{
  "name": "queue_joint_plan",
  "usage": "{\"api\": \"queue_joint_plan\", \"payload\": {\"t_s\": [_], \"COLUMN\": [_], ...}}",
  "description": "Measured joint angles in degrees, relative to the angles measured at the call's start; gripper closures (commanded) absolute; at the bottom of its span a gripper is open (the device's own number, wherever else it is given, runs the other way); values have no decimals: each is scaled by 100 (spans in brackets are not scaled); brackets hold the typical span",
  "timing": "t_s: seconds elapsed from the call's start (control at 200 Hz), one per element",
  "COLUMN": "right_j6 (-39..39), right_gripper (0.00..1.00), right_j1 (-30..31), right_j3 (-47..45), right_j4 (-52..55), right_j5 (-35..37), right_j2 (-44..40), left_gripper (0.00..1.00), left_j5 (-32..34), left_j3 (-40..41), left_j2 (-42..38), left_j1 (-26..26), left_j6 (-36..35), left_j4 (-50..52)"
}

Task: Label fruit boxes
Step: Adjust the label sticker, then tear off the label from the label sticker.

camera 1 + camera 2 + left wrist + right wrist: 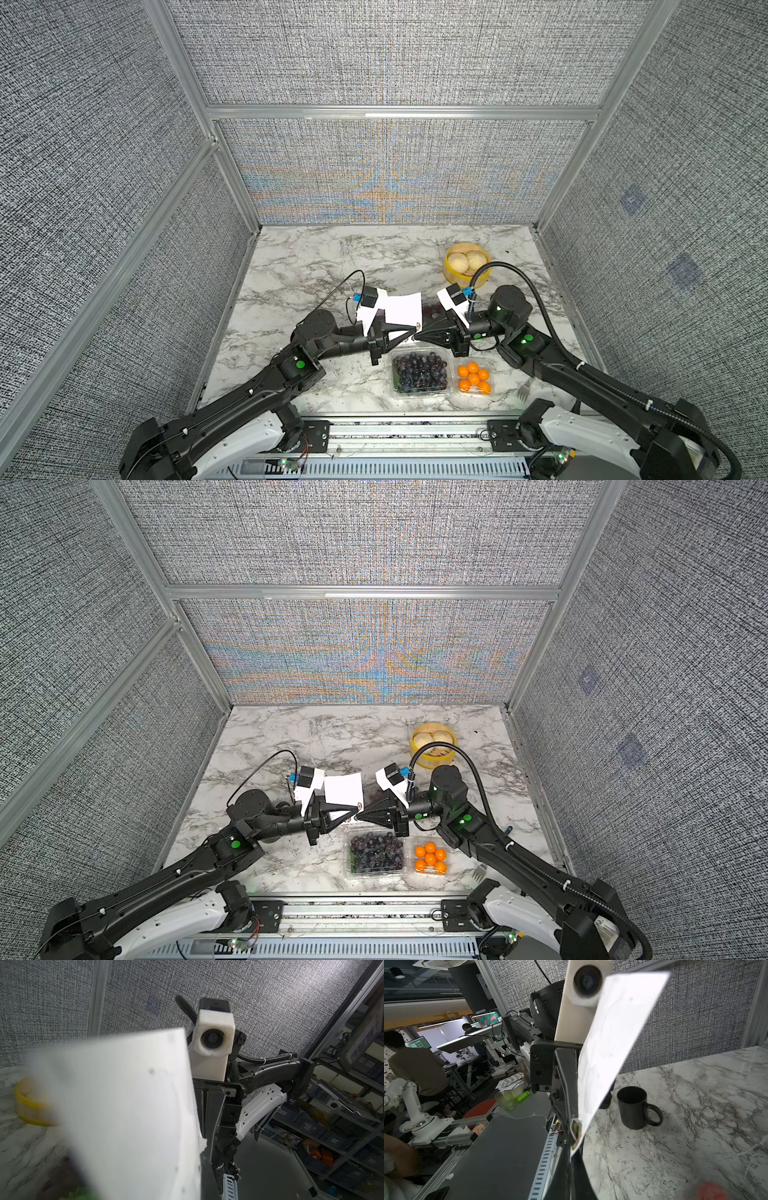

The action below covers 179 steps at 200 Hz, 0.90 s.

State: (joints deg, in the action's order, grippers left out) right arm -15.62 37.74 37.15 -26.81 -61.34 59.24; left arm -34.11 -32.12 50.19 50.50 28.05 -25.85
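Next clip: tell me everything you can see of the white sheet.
The sheet is a white, paper-like rectangle, slightly curled, held in the air and tilted. The left pincer is shut on its lower corner, where a small green-and-yellow sticker sits. The shut right pincer meets that corner tip to tip; whether it grips the sheet or sticker is unclear.

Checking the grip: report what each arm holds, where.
Left fingers pinch the white paper sticker sheet by its lower corner; right fingers, shut, meet that corner, hold unclear.
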Motion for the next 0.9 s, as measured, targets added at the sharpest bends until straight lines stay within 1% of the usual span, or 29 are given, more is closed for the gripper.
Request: {"api": "queue_joint_plan", "payload": {"t_s": [0.145,0.265,0.365,0.42,0.505,0.65,0.7,0.796,0.811,0.841,0.861,0.896], "right_j6": [122,205,267,275,282,295,297,304,310,317,317,315], "right_gripper": [100,100,100,100,100,100,100,100,97,86,77,65], "right_j1": [9,-2,-22,-22,-24,-24,-24,-24,-24,-24,-24,-24], "right_j3": [-17,-61,-79,-81,-81,-85,-85,-85,-85,-85,-85,-79], "right_j4": [90,177,227,256,275,302,317,361,369,389,396,433], "right_j5": [96,116,136,136,131,87,87,87,90,94,107,186], "right_j2": [-74,-173,-199,-205,-205,-216,-216,-210,-210,-210,-210,-223], "left_gripper": [82,78,71,70,76,95,100,100,100,100,100,100], "left_j5": [-39,-7,98,127,269,391,389,374,374,374,374,404], "left_j3": [0,4,9,9,9,9,9,9,9,9,9,9], "left_j2": [-92,-278,-385,-420,-472,-457,-424,-391,-391,-393,-396,-415], "left_j1": [4,4,4,4,4,4,4,4,4,4,4,4], "left_j6": [2,-28,-70,-92,-160,-227,-236,-254,-254,-256,-256,-271], "left_j4": [46,74,151,210,330,387,385,385,385,391,393,413]}}
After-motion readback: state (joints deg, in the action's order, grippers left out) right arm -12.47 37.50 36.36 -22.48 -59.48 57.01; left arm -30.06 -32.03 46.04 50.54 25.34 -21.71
